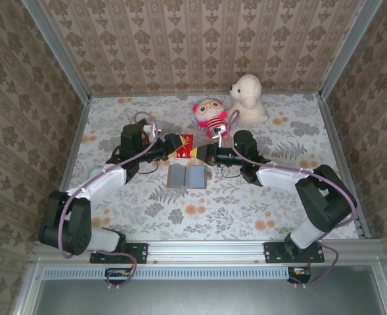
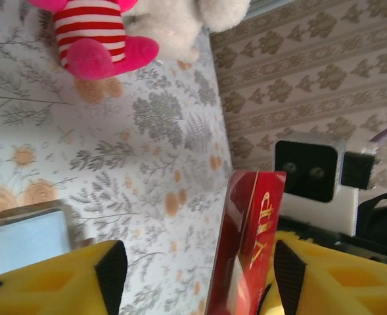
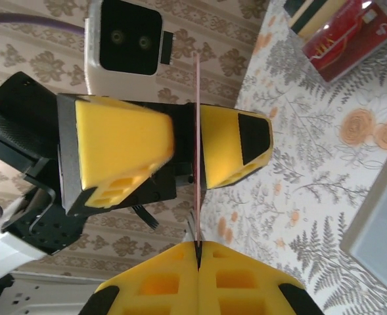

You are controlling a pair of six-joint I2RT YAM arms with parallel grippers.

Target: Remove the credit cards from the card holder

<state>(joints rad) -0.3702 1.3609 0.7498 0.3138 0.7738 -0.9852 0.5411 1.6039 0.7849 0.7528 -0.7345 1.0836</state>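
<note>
card holder (image 1: 186,176) on table (image 1: 246,216), toys (image 1: 209,117) behind (adjacent)

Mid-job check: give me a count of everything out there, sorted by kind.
Plush toys: 2, white dog, pink striped doll
Card holder: 1
Cards: 3, held red card in the right gripper, loose red card, loose gold card
Total: 6

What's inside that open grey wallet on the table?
The card holder lies open: two bare bluish-grey faces, no card showing. Anything tucked beneath them would be hidden.
</note>
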